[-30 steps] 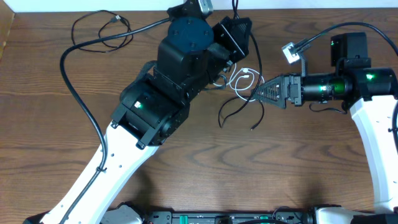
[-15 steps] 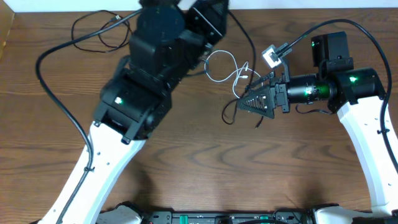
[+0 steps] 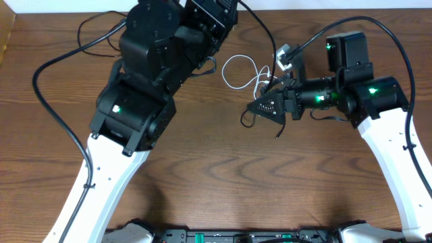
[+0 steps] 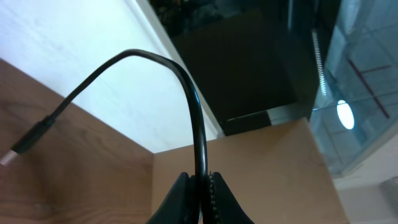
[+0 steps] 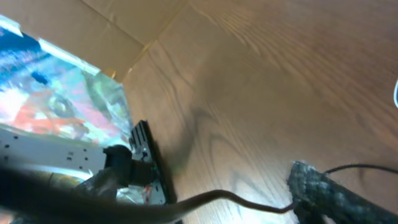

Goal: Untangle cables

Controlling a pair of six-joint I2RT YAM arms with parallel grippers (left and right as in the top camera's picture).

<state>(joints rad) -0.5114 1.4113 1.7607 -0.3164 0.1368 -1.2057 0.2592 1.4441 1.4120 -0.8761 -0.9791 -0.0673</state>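
**Left jaws hold a black cable; tangle lies upper centre**

The left jaws are clenched on a black cable, which arches out of them to a plug end at the left of the wrist view. The right jaws are open. The same black cable runs to one of their fingers. The white cable loops on the table at upper centre, meeting black strands beside the right jaws. These cords look light, limp and slippery. They are probably best taken near a plug and pulled gently.
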